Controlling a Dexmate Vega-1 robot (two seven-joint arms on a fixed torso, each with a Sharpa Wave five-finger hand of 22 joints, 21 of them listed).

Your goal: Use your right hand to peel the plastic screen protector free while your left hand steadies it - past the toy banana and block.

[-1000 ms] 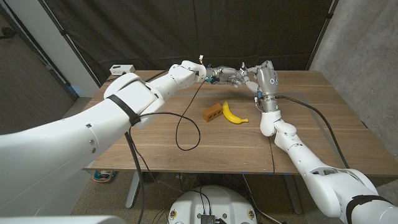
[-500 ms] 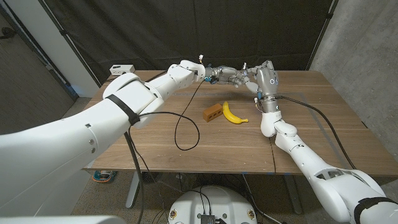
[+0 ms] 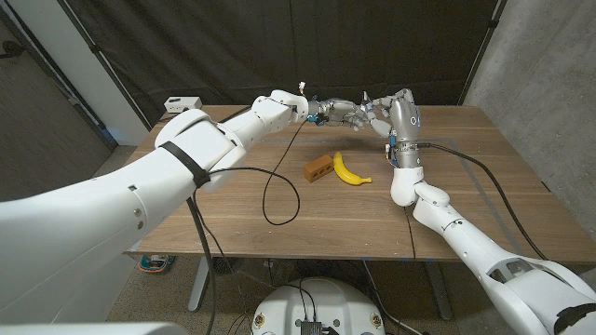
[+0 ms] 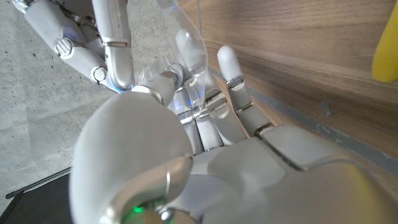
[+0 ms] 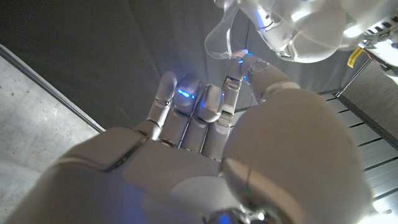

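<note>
The clear plastic screen protector (image 4: 188, 38) is hard to make out in the head view. It shows as a curled, see-through sheet (image 5: 221, 34) in the wrist views. My left hand (image 3: 333, 112) holds it in its fingers above the far middle of the table. My right hand (image 3: 380, 115) meets it from the right, fingertips (image 5: 235, 63) pinching the sheet's edge. The yellow toy banana (image 3: 349, 170) and the orange-brown block (image 3: 318, 168) lie side by side on the table, nearer me than both hands. The banana's tip (image 4: 387, 43) also shows in the left wrist view.
A small white box (image 3: 182, 103) sits at the table's far left corner. A black cable (image 3: 279, 200) loops across the wooden table (image 3: 307, 228) in front of the block. A dark curtain hangs behind, with a concrete wall at the right.
My right wrist and forearm have shifted slightly to the right while the fingers stay at the sheet. The left hand, banana and block have not moved.
</note>
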